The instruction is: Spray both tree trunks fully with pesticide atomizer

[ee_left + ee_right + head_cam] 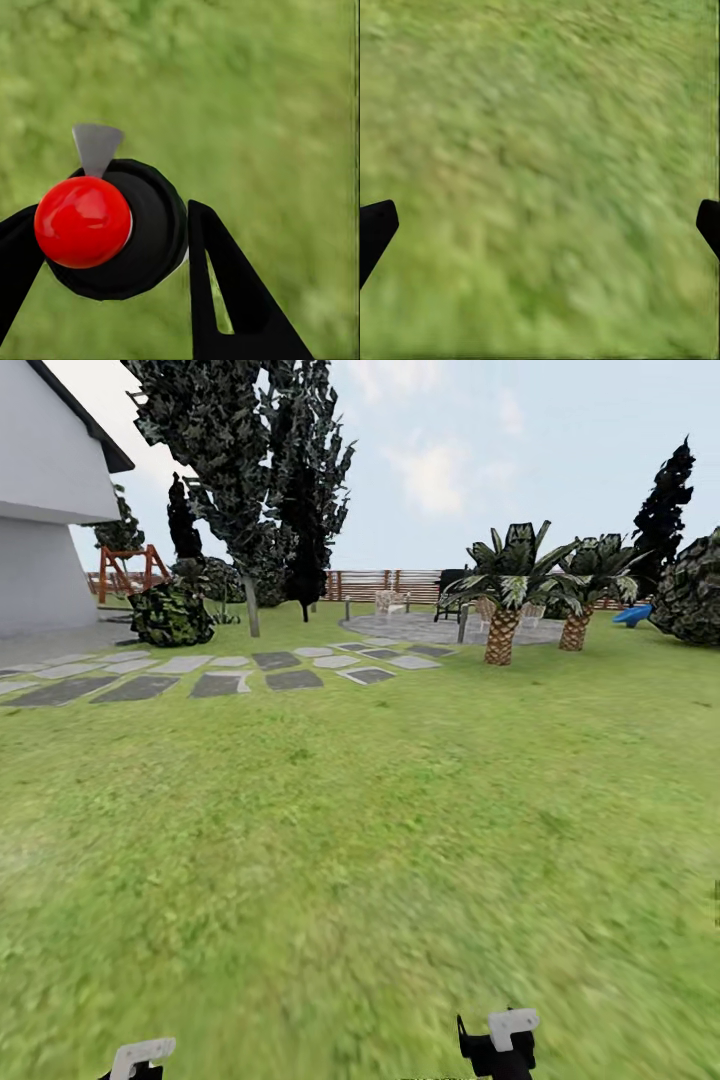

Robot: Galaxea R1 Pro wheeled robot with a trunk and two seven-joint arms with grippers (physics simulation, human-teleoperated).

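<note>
We see the left claw (112, 247) with its fingers cut off by the frame edge, closed around the atomizer (112, 229), whose body hides beneath its red cap. Grass (540, 165) beneath the wide-spread right claw (540, 225) blurs.

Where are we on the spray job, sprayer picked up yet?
Pickup looks done: the left gripper is closed around the sprayer, red cap showing. The right gripper is open over grass. Spraying is all still to do: no white mist anywhere, only dark trees and palms ahead.
</note>
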